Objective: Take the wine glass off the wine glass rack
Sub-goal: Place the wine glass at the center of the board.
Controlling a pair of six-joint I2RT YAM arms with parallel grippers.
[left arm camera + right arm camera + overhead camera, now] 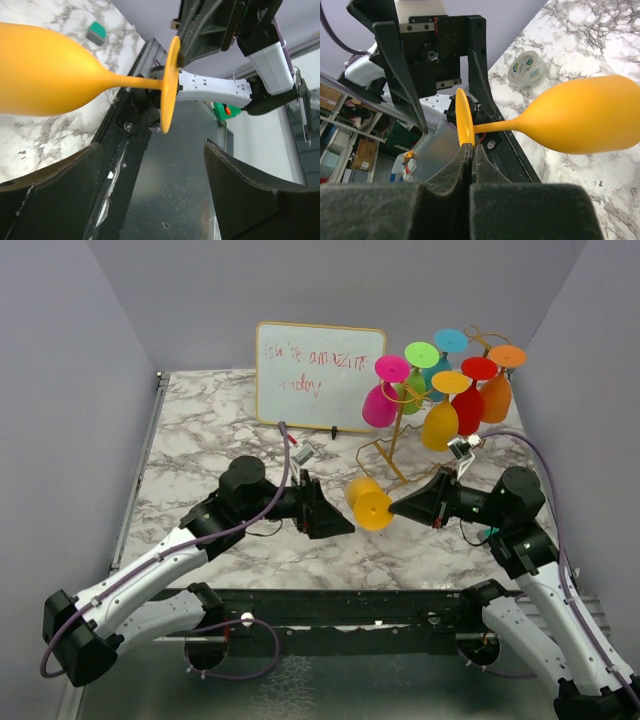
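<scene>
Padded right jaws, nearest the right wrist camera, are pinched shut on the foot rim of the orange wine glass (585, 115). The glass therefore hangs upside down in the air between the two arms, bowl pointing down, already off the wine glass rack (397, 445) behind it. Left jaws stand wide open near the bowl without touching it, seemingly lined up for a handover. Below, the marble surface (200, 440) seems to offer room for lowering; the other glasses (455, 390) and whiteboard (320, 375) stand well back.
</scene>
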